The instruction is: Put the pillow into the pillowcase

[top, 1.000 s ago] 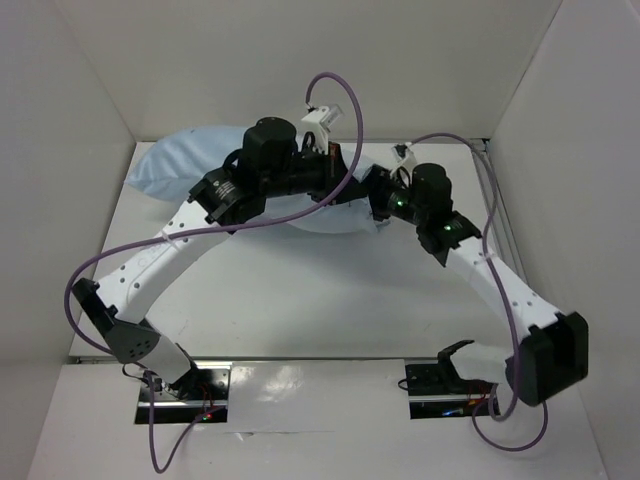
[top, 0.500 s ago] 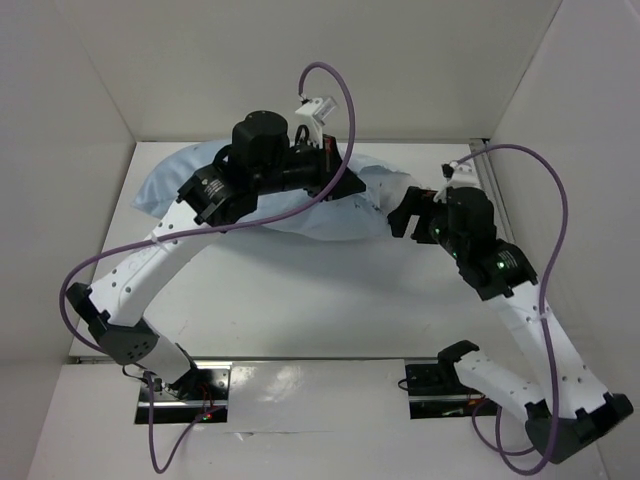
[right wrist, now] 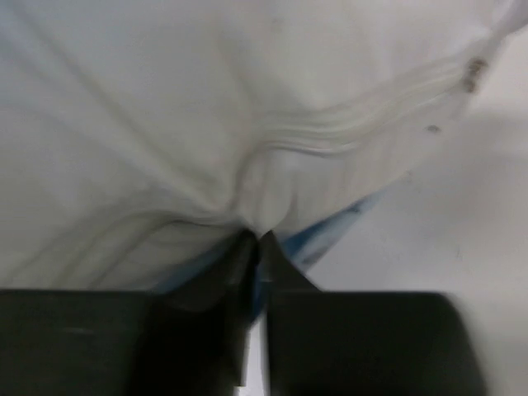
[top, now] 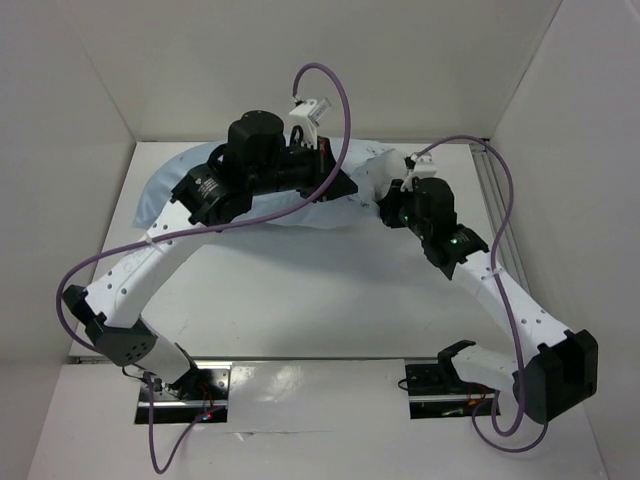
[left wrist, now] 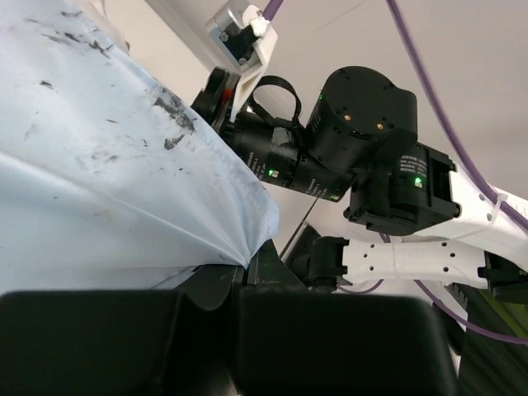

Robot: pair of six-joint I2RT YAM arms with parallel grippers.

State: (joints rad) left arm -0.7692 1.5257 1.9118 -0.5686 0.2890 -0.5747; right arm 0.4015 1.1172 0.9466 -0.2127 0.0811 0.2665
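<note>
The light blue pillowcase (top: 165,185) lies bulging along the back of the table, its open end facing right. The pillow's white end (top: 378,172) sticks out of that opening. My left gripper (top: 342,188) is shut on the pillowcase's edge; in the left wrist view the blue cloth (left wrist: 107,165) gathers into folds at the closed jaws (left wrist: 243,268). My right gripper (top: 386,206) is shut on the pillow. In the right wrist view the white stuffing cloth (right wrist: 206,107) puckers into the jaws (right wrist: 257,238), with a strip of blue fabric (right wrist: 334,235) just under it.
White walls close in the table at the back and both sides. A metal rail (top: 492,195) runs along the right edge. Purple cables (top: 330,95) loop above both wrists. The right arm's wrist (left wrist: 363,140) hangs close beside the left gripper.
The right arm pulled back with open jaws, then swung in to the pillow's exposed end and shut on it. The left gripper kept its hold on the pillowcase, shifting slightly.
</note>
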